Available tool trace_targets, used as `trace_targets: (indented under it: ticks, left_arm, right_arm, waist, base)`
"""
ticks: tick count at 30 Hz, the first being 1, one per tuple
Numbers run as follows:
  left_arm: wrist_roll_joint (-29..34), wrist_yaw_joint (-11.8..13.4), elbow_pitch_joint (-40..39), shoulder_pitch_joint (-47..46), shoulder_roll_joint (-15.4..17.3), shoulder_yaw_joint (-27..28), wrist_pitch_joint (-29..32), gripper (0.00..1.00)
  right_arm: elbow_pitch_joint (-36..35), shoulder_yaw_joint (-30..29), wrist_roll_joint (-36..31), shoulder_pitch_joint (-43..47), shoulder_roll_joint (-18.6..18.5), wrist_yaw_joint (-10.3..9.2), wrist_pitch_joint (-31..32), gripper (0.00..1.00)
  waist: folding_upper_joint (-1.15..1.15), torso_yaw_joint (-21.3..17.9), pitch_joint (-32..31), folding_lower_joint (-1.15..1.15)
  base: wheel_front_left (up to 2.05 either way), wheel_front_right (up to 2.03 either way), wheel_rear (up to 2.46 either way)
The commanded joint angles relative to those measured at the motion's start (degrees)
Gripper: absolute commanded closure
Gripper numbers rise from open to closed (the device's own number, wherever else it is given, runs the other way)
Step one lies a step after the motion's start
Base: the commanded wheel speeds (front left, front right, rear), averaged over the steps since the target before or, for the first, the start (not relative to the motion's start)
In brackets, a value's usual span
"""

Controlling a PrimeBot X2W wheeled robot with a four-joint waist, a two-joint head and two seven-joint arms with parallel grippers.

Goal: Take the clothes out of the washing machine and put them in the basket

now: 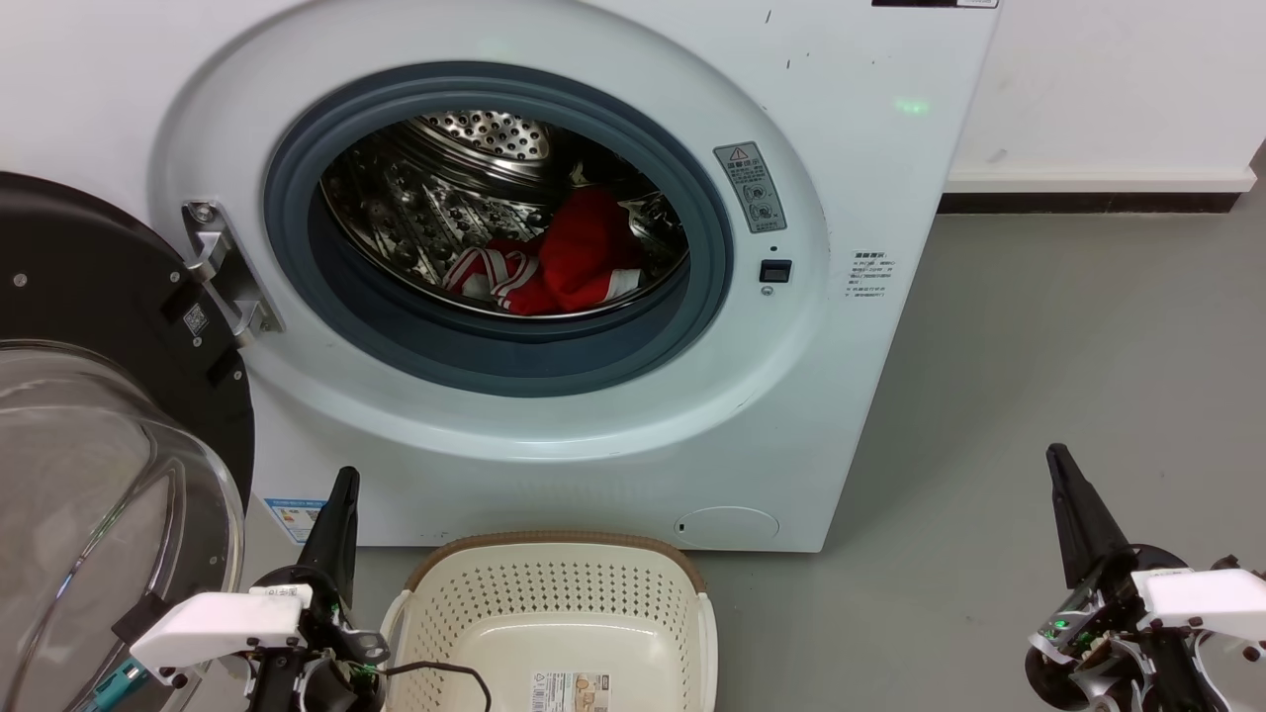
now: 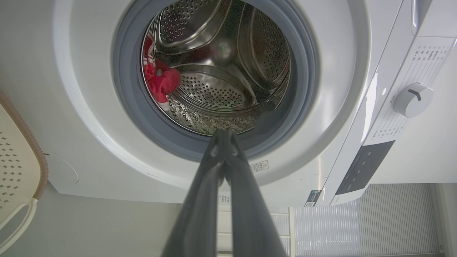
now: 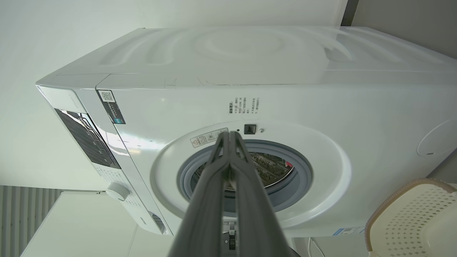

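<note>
The white washing machine (image 1: pixel 613 435) stands with its black-rimmed glass door (image 1: pixel 89 415) swung open to the left. Red clothes (image 1: pixel 564 262) lie low in the steel drum, a plain red piece beside one with white stripes; they appear too as the clothes (image 2: pixel 159 80) in the left wrist view. The cream basket (image 1: pixel 554 593) with a brown rim sits on the floor below the porthole, holding nothing but a paper label. My left gripper (image 1: pixel 344 485) is shut and empty, left of the basket. My right gripper (image 1: pixel 1056 460) is shut and empty, low at the right, well clear of the machine.
Grey floor (image 1: pixel 1068 346) stretches to the right of the machine up to a white wall with a dark skirting. The open door crowds the space by my left arm. A thin black cable (image 1: pixel 445 672) hangs over the basket's near left rim.
</note>
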Motion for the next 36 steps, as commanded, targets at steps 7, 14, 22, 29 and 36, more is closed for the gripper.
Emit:
trace_targets:
  ticks: [7, 14, 22, 29, 36]
  left_arm:
    - [-0.06, -0.15, -0.04, -0.38, -0.07, 0.13, 0.09, 1.0]
    - [-0.06, -0.15, -0.04, -0.38, -0.08, 0.13, 0.09, 1.0]
    - [0.27, 0.01, 0.44, 0.21, -0.05, -0.77, -0.88, 0.0]
    - [2.06, 0.0, -0.28, -0.41, -0.03, -2.54, -3.01, 0.0]
    - [8.68, 0.0, -2.59, -1.24, 0.05, -3.3, -4.88, 0.0]
  right_arm:
    - [0.03, 0.04, -0.38, -0.82, 0.23, 0.0, 0.02, 1.0]
    - [0.03, 0.04, -0.38, -0.82, 0.23, 0.0, 0.02, 1.0]
    - [0.15, 0.47, -0.21, 0.57, 0.03, 0.0, -0.95, 0.0]
    - [-1.11, 1.18, -2.39, 1.02, 0.03, 0.0, -2.98, 0.0]
    - [-2.58, 1.35, -7.28, 1.29, 0.04, 0.0, -4.84, 0.0]
  waist:
    - [0.0, 0.0, 0.0, 0.0]
    - [0.0, 0.0, 0.0, 0.0]
    - [0.0, -0.03, 0.01, 0.0]
    - [0.0, -0.09, -0.03, 0.0]
    - [0.0, -0.11, -0.08, 0.0]
  base:
    - [0.0, 0.0, 0.0]
    - [0.0, 0.0, 0.0]
    - [0.0, 0.0, 0.0]
    - [0.0, 0.0, 0.0]
    - [0.0, 0.0, 0.0]
